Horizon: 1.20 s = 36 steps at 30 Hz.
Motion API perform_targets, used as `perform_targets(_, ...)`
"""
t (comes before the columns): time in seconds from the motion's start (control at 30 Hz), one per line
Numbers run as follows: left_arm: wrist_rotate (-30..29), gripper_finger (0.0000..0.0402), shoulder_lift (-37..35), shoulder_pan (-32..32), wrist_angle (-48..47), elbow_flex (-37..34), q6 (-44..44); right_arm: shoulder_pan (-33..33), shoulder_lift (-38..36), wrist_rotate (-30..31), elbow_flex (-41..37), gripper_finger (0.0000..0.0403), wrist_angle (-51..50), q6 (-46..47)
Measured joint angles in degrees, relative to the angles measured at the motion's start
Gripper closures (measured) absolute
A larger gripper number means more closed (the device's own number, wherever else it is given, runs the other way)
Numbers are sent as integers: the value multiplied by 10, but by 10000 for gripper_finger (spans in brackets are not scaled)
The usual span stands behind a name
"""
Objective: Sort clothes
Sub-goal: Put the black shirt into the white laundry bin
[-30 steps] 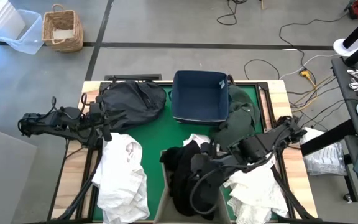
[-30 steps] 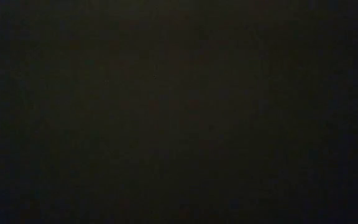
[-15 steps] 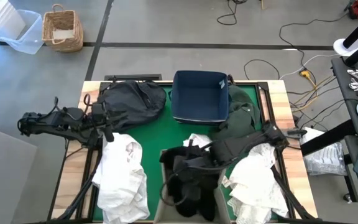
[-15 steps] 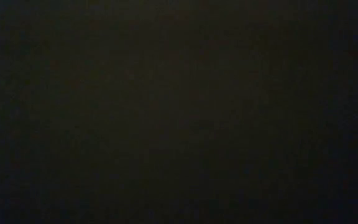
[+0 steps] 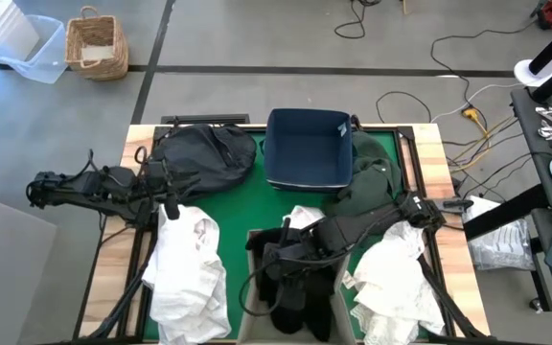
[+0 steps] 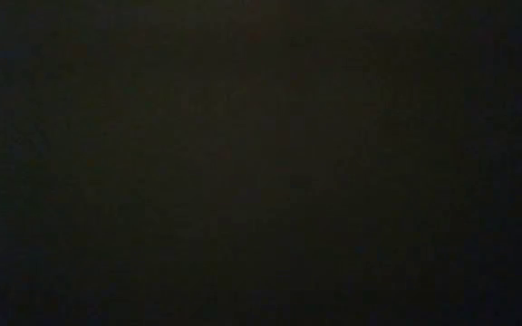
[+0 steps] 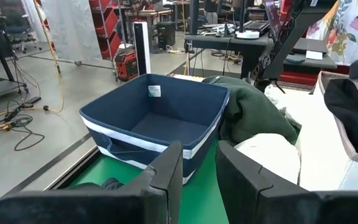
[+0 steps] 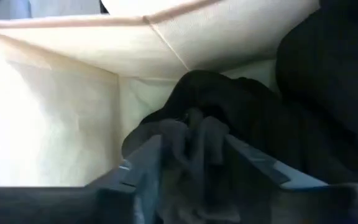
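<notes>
Half a second back, the right arm was already stretched over the beige fabric bin [image 5: 249, 251] at the table's near edge; since then it has pushed deeper, and the black garment [image 5: 290, 283] it brought sits lower inside the bin's walls. That suggests a dark item is nearly delivered and release is under way. The right gripper [image 8: 191, 146] has its two fingers spread only a little, letting go of a bunched fold of the black garment between them, with the pale bin wall [image 8: 55, 99] just behind. The left gripper [image 7: 199, 171] waits over the green mat with fingers apart and nothing between them, facing the navy blue bin [image 7: 160, 115]. Still unsorted are a charcoal garment [image 5: 204, 153], a dark green garment [image 5: 372, 182] beside the navy bin, and white garments [image 5: 190, 264] either side of the beige bin.
</notes>
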Motion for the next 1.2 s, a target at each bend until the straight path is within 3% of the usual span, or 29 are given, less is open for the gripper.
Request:
perform_targets(0.23,0,325,-1,0,7,0,5,-4,-21,2,4,170,2,20)
perform_targets(0.43,0,325,1,0,8,0,5,-14,-43,45,4,165,-4,21)
perform_targets(0.73,0,325,2,0,12,0,6,-44,-69,102,4,229,-3,-90)
perform_targets(1.1,0,325,5,0,13,0,6,-86,-71,154,0,382,6,-256)
perform_targets(1.2,0,325,7,0,13,0,6,-96,-71,153,0,389,12,-289)
